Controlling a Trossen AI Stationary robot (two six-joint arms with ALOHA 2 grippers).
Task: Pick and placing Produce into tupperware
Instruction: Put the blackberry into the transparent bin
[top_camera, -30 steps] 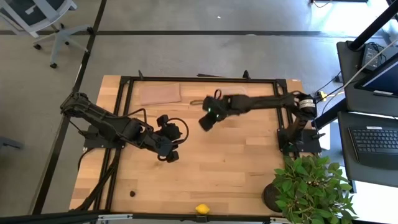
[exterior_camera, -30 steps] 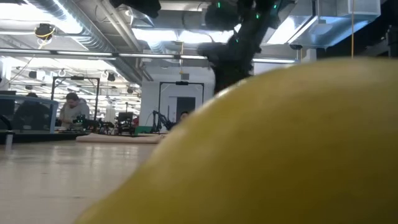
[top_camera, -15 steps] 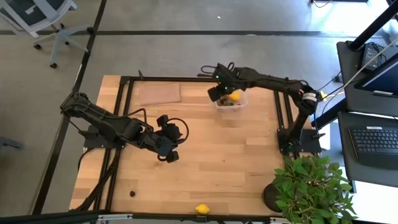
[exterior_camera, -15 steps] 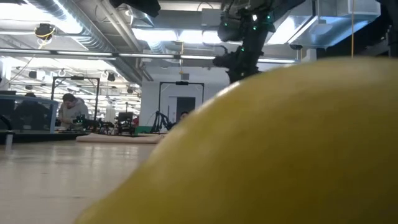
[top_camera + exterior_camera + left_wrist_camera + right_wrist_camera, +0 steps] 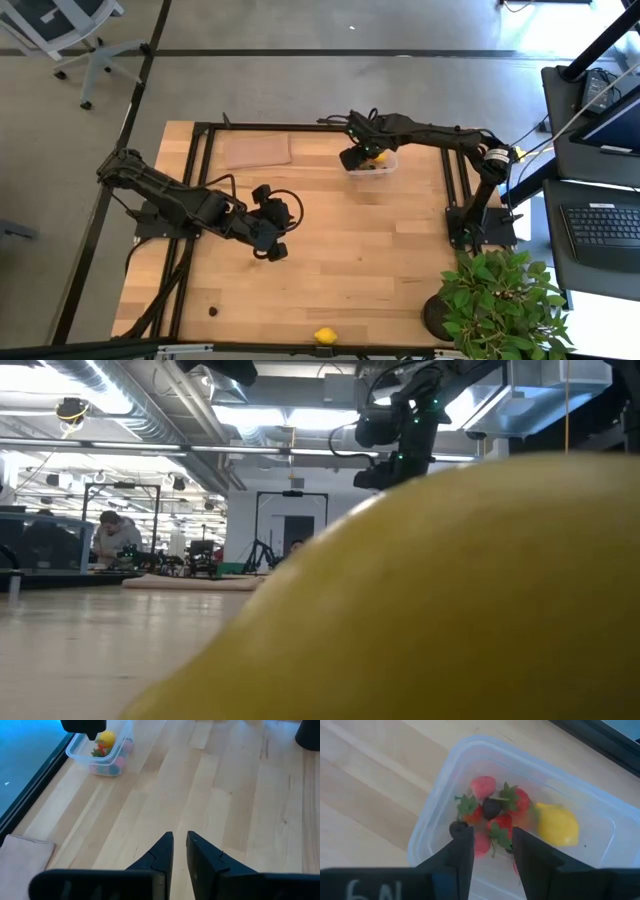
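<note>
**Overhead, both arms are seen; the tub's contents are shown only at the wrists**

Overhead, the right gripper [image 5: 352, 157] is seen poised over the clear tub [image 5: 372, 163] at the far side of the bench [image 5: 380, 260], beside a flat brown sheet [image 5: 257, 151]. The tub's contents are resolved best in the right wrist view: several red strawberries [image 5: 514, 800], one dark berry [image 5: 491, 809] and a yellow lemon [image 5: 557, 825] are gathered inside it. There the fingers [image 5: 462, 851] are seen parted a little above the fruit, with nothing held between them.

The left gripper [image 5: 276, 251] is seen raised over the middle of the bench, and in its wrist view its fingers [image 5: 162, 851] are drawn almost together on nothing, bare wood lying ahead.

A second lemon [image 5: 325, 336] and a small dark berry [image 5: 212, 311] are shown lying at the near edge, well apart from the tub. In the low view that lemon [image 5: 450, 600] fills most of the picture, and a person [image 5: 118, 535] is seen seated in the room beyond.
</note>
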